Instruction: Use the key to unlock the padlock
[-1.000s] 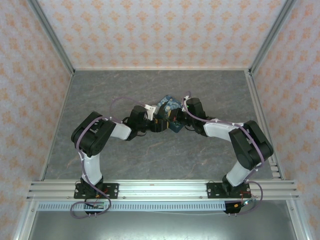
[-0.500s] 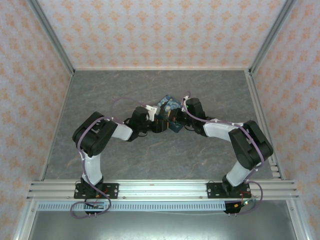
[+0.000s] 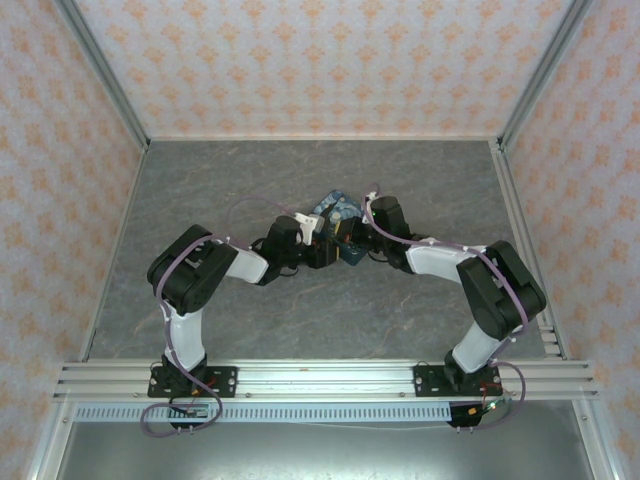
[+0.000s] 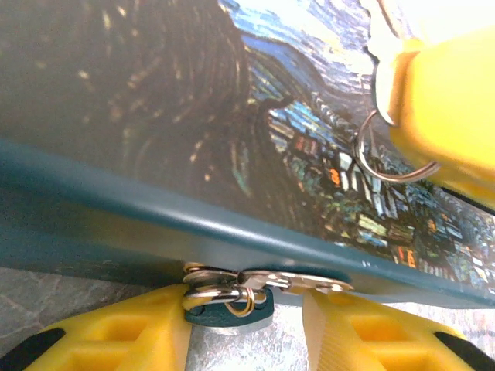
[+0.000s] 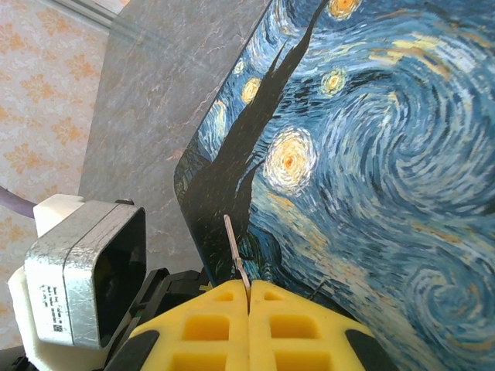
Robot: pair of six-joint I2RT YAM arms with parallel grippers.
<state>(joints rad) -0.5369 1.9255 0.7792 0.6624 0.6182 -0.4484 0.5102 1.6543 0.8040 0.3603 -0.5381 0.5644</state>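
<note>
Hanging at tin point(image 4: 193, 116) rim: padlock point(image 4: 228, 311) | right gripper point(image 5: 249, 297) pinches key point(image 5: 234, 251)

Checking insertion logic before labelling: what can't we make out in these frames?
Left wrist: padlock keyhole, covered by key rings and the tin rim.
Left wrist: left end effector grip on it, fingers cut by bottom edge.
Right wrist: key teeth, blade edge-on in the shut right end effector.
Top external: padlock and key, too small under both wrists.

No text or label is legible anywhere
</note>
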